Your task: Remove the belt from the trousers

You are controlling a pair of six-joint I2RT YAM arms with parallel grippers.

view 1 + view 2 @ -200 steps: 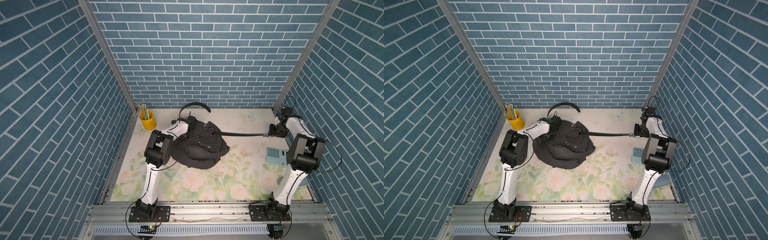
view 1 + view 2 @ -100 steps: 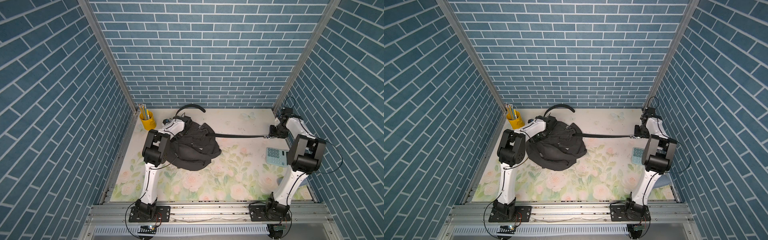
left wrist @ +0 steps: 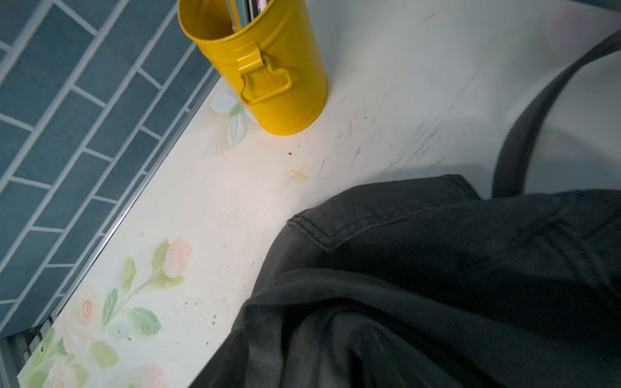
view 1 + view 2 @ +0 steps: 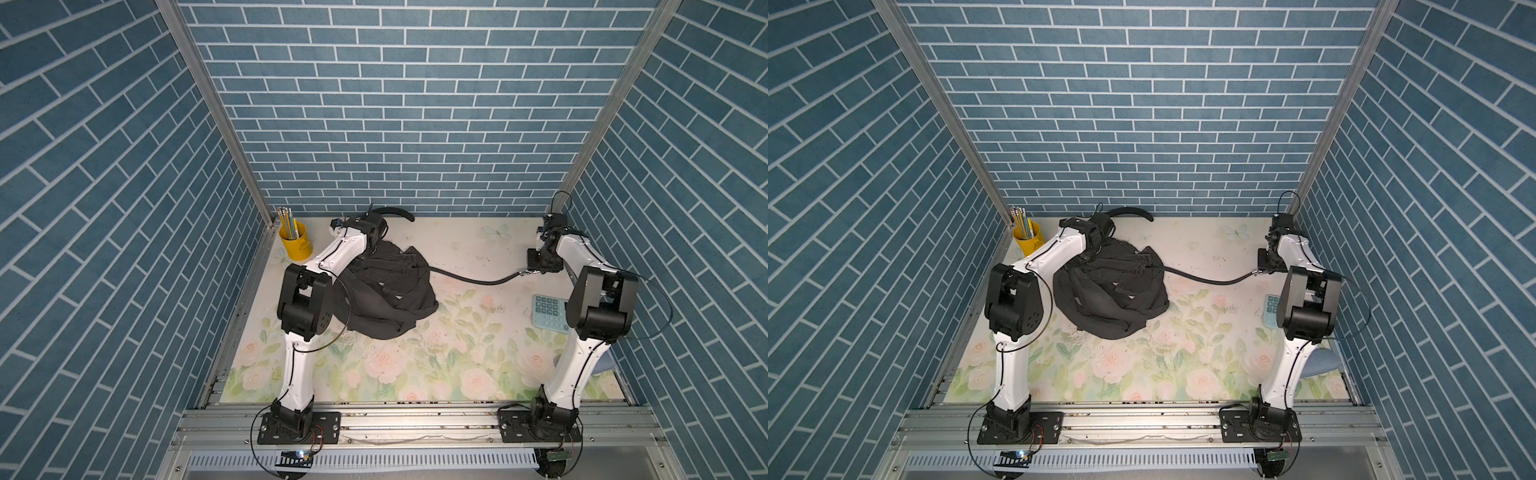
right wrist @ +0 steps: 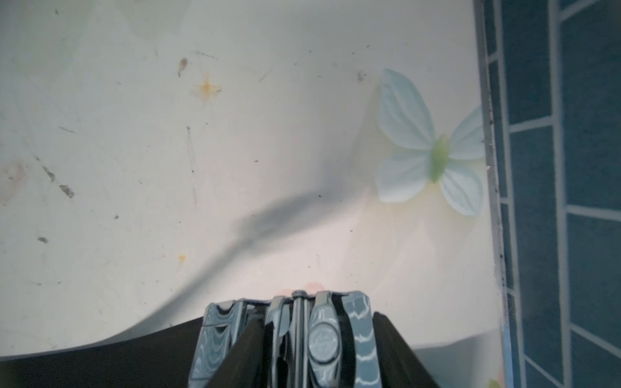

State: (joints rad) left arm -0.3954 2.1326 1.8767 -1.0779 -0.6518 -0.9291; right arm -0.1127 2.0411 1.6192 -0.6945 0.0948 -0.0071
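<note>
Plainly, right hand [image 4: 536, 268] grips the buckle [image 5: 302, 336] of 1 belt [image 4: 473, 279]; left hand [image 4: 368, 249], at 1 trousers heap [image 4: 390, 299], cannot be judged.

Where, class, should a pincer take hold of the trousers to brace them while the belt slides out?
Pinch the stitched waistband fold of the trousers from above, close to where the belt leaves the heap: that raised seam stands proud of the soft pile, and a hold there should resist the sideways pull.

A yellow pencil cup [image 4: 296, 245] and pale-blue calculator [image 4: 548, 309] sit well apart on the floral tabletop [image 4: 415, 374].
</note>
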